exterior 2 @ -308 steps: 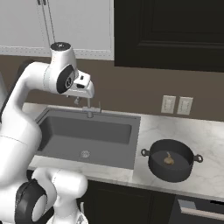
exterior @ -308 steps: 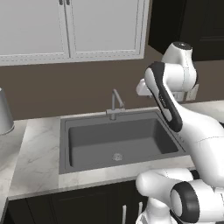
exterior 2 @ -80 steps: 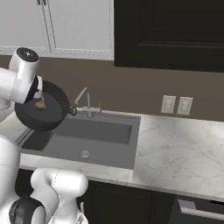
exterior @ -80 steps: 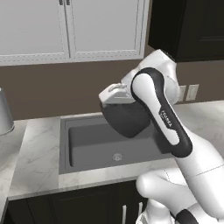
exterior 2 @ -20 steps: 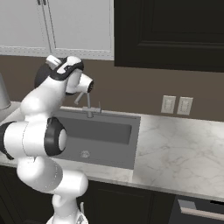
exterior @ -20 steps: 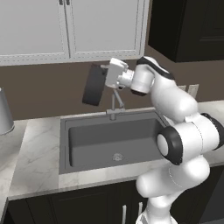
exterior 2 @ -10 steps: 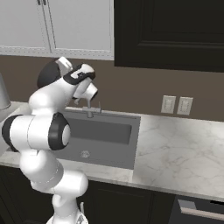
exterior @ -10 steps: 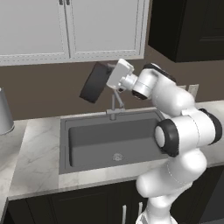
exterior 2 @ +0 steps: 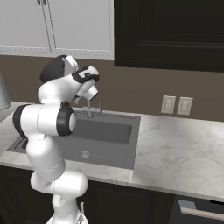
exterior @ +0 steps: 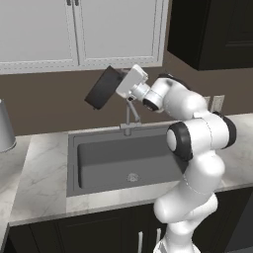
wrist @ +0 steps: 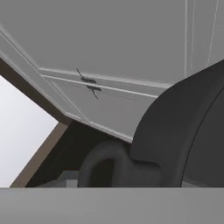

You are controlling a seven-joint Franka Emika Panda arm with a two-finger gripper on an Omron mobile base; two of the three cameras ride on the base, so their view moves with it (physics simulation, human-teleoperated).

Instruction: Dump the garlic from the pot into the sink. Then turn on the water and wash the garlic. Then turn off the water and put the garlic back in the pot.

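The black pot point(exterior: 103, 88) hangs tipped steeply on its side, high above the back of the sink point(exterior: 106, 158), close under the white cabinets. My gripper point(exterior: 120, 84) is shut on one of its loop handles. In the hand view the pot's dark wall point(wrist: 188, 131) fills the right side, with one loop handle point(wrist: 105, 168) at the bottom. From the right base view the pot point(exterior 2: 51, 69) sits partly behind my arm. The basin shows its round silver drain point(exterior: 132, 177) and the faucet point(exterior: 129, 116) rises at the back rim. The garlic is hidden.
A grey metal vessel point(exterior: 4, 126) stands on the counter at the far left. Marble counter point(exterior 2: 183, 148) stretches right of the sink, with wall outlets point(exterior 2: 168, 104) above it. White upper cabinets point(exterior: 74, 29) and a dark cabinet point(exterior: 212, 29) hang close overhead.
My wrist has turned and lifted the tipped pot slightly. It stays high over the back of the sink, still in my grip.
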